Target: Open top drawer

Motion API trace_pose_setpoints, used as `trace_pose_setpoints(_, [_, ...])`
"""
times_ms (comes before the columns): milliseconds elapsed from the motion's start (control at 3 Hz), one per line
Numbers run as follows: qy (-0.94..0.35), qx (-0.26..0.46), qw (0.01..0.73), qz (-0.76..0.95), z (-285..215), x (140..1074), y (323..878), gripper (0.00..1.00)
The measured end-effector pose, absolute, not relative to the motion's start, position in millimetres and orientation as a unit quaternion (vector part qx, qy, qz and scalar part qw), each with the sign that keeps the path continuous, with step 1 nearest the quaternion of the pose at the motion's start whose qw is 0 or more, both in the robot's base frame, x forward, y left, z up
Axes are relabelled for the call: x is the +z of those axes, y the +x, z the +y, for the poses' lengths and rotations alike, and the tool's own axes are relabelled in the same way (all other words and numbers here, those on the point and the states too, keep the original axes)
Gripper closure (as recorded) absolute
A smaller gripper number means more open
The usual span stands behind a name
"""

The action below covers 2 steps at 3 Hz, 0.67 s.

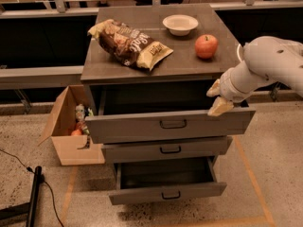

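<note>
Here, parted fingers point(220, 107) hover at right end of top drawer point(142, 126).

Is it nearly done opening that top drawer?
Mostly done: the top drawer stands well out from the cabinet, its dark inside showing. In hand: the end effector sits at the drawer's right front corner. Left: only moving away.

Hand point(217, 98) at top drawer's point(132, 126) right corner, open cavity beside it.
</note>
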<state>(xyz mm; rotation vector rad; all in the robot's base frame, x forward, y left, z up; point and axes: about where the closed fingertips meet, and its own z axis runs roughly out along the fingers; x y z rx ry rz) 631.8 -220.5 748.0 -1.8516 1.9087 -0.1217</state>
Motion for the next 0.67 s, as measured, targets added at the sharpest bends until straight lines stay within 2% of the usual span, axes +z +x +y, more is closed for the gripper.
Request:
trace_pose_setpoints(333, [-0.677, -0.052, 0.245, 0.692, -219.8, 765.7, 630.7, 0.13])
trace_pose_setpoints(667, [-0.679, -0.057, 0.247, 0.689, -219.8, 771.2, 633.8, 0.35])
